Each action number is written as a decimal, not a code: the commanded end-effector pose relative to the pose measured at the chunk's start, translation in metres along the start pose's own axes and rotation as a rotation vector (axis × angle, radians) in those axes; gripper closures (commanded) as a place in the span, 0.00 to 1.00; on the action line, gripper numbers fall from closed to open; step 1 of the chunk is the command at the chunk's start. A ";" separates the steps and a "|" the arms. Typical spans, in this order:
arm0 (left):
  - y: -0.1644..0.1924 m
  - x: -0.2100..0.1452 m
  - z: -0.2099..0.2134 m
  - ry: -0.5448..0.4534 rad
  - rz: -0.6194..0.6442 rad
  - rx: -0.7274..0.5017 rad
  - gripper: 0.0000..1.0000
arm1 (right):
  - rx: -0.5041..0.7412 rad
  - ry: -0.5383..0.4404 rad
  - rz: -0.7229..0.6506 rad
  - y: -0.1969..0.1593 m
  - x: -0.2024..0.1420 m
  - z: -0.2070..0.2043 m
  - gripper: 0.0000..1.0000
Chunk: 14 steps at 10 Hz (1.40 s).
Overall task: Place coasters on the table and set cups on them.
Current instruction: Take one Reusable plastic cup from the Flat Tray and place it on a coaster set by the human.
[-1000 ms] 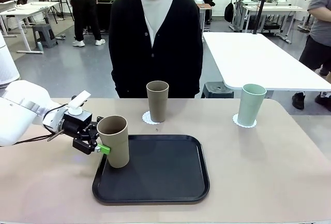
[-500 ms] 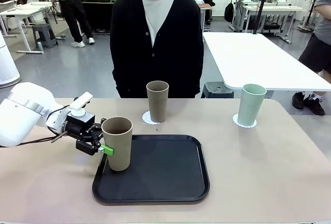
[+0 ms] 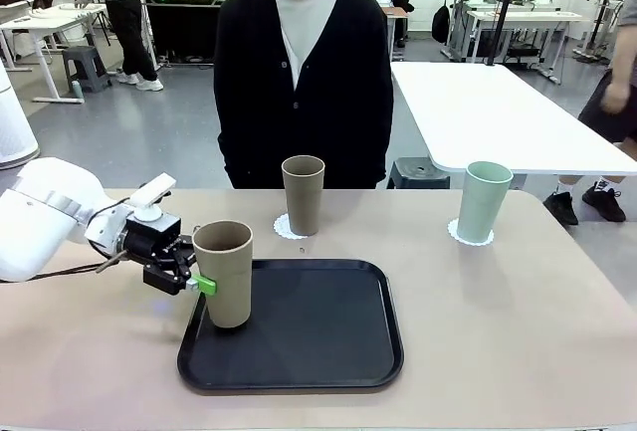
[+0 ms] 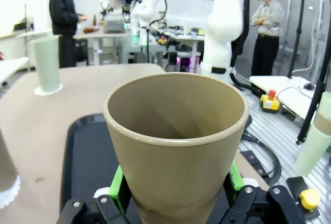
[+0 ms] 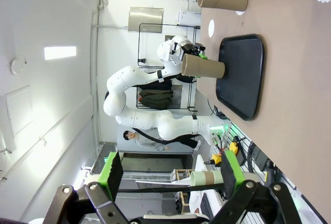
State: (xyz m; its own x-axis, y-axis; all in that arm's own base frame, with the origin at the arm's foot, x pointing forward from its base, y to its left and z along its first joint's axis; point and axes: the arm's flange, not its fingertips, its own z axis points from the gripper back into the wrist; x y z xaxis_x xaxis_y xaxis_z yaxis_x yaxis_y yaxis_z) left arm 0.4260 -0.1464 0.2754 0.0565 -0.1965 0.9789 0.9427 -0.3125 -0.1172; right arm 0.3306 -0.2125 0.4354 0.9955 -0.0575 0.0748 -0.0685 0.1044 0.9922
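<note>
Your surface [image 3: 518, 322] holds a tray [image 3: 309, 336]; your left hand [image 3: 199, 285] grips a tan cup [image 3: 223, 272] above it, right hand [image 5: 168, 175] released.

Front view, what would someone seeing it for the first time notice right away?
Most striking is the left gripper clamped on a tan-brown cup at the left edge of the black tray. Beyond the tray, a second tan-brown cup and a mint green cup each stand on a white coaster, in front of a person in a black cardigan at the far side of the table.
</note>
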 end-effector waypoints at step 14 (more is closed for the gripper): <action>-0.061 0.195 0.108 -0.029 0.046 0.230 0.12 | 0.010 0.006 0.010 0.001 -0.001 -0.001 0.00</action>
State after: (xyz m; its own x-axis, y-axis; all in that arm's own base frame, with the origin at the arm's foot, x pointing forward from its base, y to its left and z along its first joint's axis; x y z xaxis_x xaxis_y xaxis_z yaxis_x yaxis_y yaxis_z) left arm 0.4146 -0.0655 0.4911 0.1080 -0.1776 0.9781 0.9887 -0.0832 -0.1243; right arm 0.3309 -0.2122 0.4354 0.9956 -0.0566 0.0745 -0.0684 0.1044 0.9922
